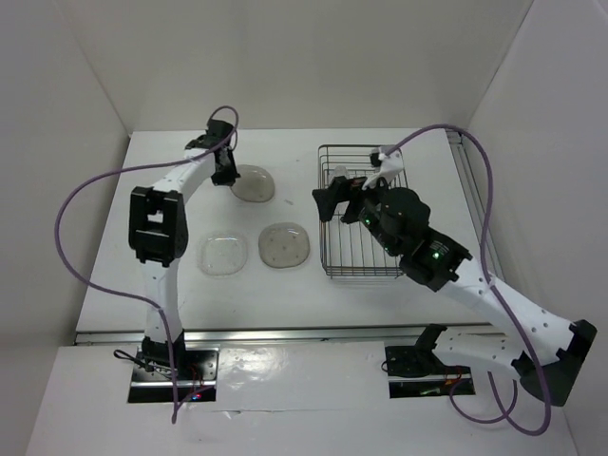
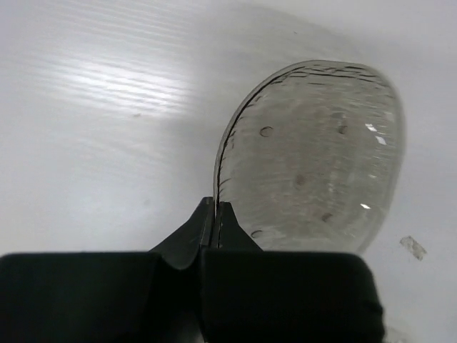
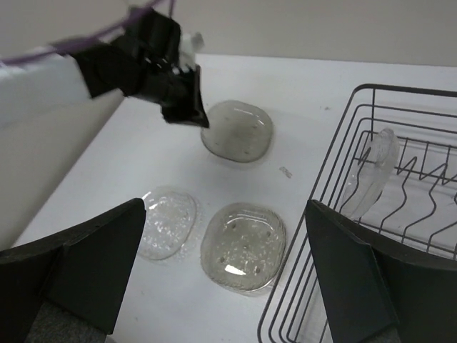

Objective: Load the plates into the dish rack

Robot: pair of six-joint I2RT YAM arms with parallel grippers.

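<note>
1. The counter (image 1: 285, 152) carries three of the four plates, so most of the job is left.
2. The dish rack (image 1: 366, 249) sits on the right side of the counter. We see only one plate loaded, and the rest of the prong row that shows is unfilled.
3. The right gripper (image 1: 334, 197) hangs over the rack's left edge. Its jaws are wide apart and hold nothing, so we judge it free for the next pick.
4. The left gripper (image 2: 216, 211) is at the far left of the work area, with its jaws clamped on the rim of the far speckled plate (image 2: 314, 157). Grasp looks made. We cannot tell whether the plate has cleared the counter, and the right wrist view suggests it is lying flat or nearly so.
5. The racked clear plate (image 3: 373, 168) stands on edge between the prongs near the rack's left wall. That makes it 1 of 4 done.
6. The near speckled plate (image 3: 244, 246) lies flat on the counter, just beside the rack's left wall. It is untouched.
7. The loose clear plate (image 3: 168, 221) lies flat, just left of the near speckled plate and apart from it. It is untouched too.
8. Our call: one racked, one in hand and waiting to be carried over, two not started.
</note>
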